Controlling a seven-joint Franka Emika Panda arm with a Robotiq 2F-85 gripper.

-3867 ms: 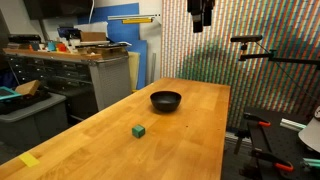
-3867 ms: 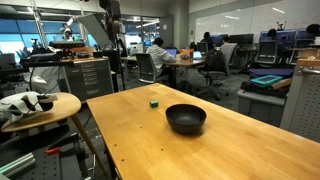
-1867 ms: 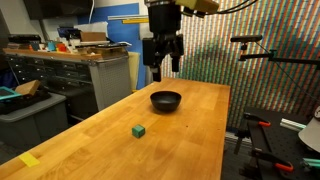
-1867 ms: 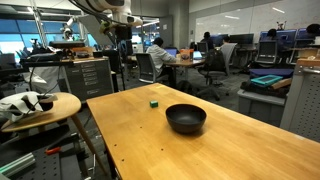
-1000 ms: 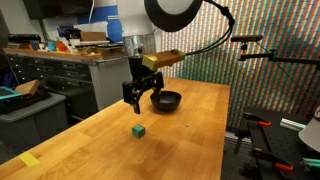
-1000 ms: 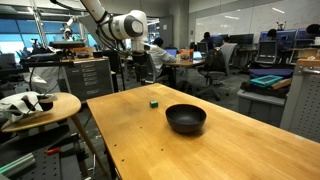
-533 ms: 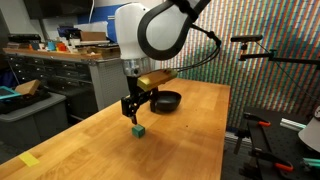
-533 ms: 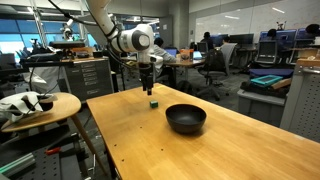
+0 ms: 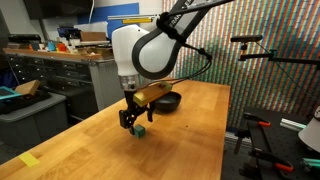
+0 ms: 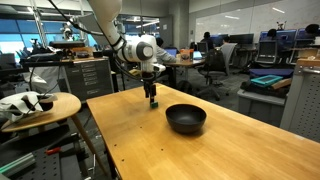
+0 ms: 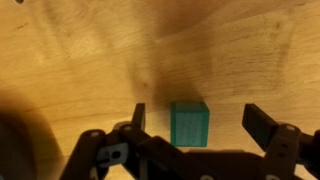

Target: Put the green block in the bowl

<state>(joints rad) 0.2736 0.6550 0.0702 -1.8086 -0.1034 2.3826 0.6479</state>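
The green block (image 11: 189,122) is a small green cube on the wooden table. In the wrist view it sits between my two open fingers, nearer the left one, with clear gaps on both sides. My gripper (image 11: 198,116) is open and empty, lowered over the block. In an exterior view the gripper (image 9: 136,122) reaches down around the block (image 9: 142,130). In an exterior view the block stays visible at the gripper's fingertips. The black bowl (image 9: 169,100) stands behind the block, also seen nearer the camera (image 10: 186,119).
The wooden table (image 9: 190,140) has its front corner near a flat yellow piece (image 9: 29,160). Cabinets (image 9: 70,75) stand beside it. A round side table (image 10: 40,108) with objects stands by the table's edge.
My arm came down from high up toward the block and lowered. My open gripper now straddles the block, which has not moved.
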